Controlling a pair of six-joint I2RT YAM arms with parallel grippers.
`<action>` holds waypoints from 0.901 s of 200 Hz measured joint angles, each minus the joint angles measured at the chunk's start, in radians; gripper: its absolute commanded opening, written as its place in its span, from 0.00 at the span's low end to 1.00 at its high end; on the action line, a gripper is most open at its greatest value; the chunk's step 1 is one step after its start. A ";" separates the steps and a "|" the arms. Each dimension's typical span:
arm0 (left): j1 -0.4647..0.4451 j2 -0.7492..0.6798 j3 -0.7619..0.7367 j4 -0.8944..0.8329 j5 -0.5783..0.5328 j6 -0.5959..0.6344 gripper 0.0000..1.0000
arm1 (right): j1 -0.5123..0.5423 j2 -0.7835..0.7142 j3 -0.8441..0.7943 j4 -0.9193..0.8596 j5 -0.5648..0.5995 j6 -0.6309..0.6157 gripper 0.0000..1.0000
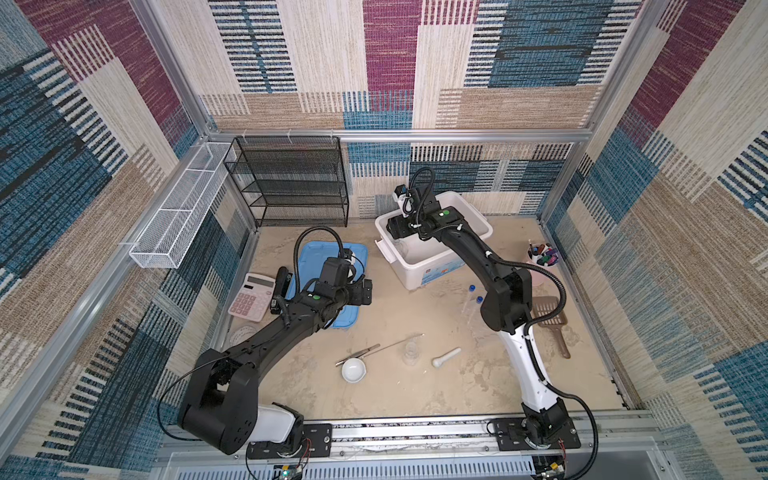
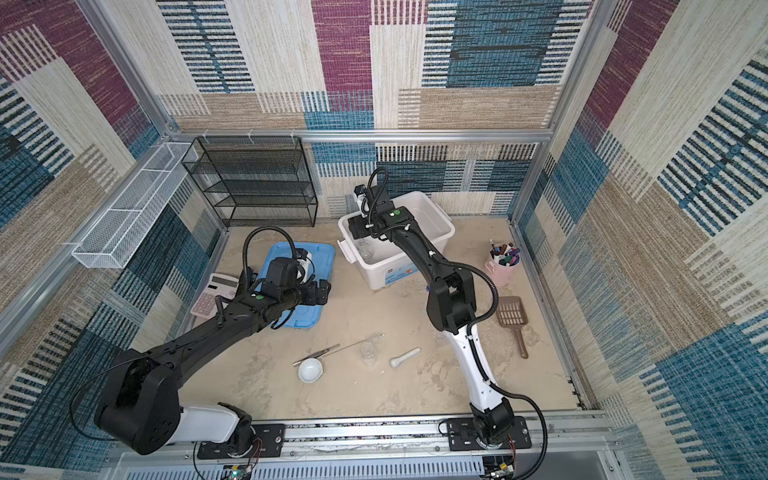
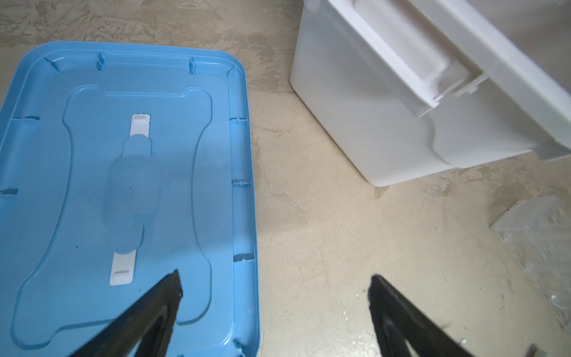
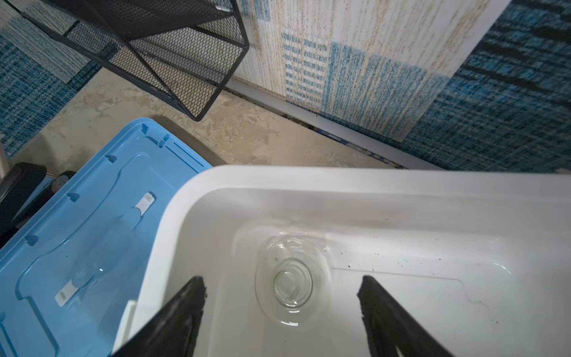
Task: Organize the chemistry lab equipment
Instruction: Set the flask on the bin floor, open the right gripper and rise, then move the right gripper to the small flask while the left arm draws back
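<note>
A clear glass flask (image 4: 293, 282) stands upright on the floor of the white bin (image 4: 309, 179). My right gripper (image 4: 281, 279) hangs open above the flask, fingers apart on either side and not touching it; in both top views it sits over the bin's left end (image 1: 394, 226). My left gripper (image 3: 275, 274) is open and empty over the right edge of the blue lid (image 3: 92, 154). On the sandy table lie a white dish (image 1: 353, 370), metal tweezers (image 1: 358, 354), a thin brush (image 1: 399, 341), a small beaker (image 1: 411, 353) and blue-capped test tubes (image 1: 472, 287).
A white pestle (image 1: 446, 357) lies right of the beaker. A pink calculator (image 1: 252, 297) is at the left, a brown scoop (image 1: 552, 324) and a cup of markers (image 1: 542, 257) at the right. A black mesh shelf (image 1: 291, 183) and a white wire basket (image 1: 178, 208) stand at the back left.
</note>
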State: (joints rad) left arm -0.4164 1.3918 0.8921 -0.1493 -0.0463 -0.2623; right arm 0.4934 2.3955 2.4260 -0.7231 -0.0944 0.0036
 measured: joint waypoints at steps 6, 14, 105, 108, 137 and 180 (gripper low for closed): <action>0.000 -0.005 -0.003 -0.001 0.000 0.000 0.97 | 0.000 -0.016 -0.012 0.000 0.000 0.000 0.94; 0.000 -0.011 -0.008 -0.002 -0.002 0.000 0.97 | 0.000 -0.039 -0.032 0.000 0.002 0.000 0.95; 0.000 -0.104 -0.096 -0.019 -0.060 -0.021 0.99 | 0.015 -0.534 -0.641 0.157 0.076 0.000 0.99; 0.000 -0.108 -0.100 -0.020 -0.061 -0.023 0.99 | 0.018 -0.554 -0.664 0.163 0.078 0.000 0.99; 0.000 -0.147 -0.143 -0.022 -0.070 -0.034 0.99 | 0.060 -0.718 -0.860 0.197 0.087 0.004 0.99; -0.001 -0.197 -0.179 -0.032 -0.073 -0.041 0.99 | 0.167 -0.910 -1.104 0.196 0.102 0.026 0.92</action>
State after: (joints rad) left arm -0.4171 1.1950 0.7132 -0.1814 -0.1192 -0.3035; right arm 0.6605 1.4853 1.3220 -0.5274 0.0074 0.0299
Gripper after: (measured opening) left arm 0.992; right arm 0.942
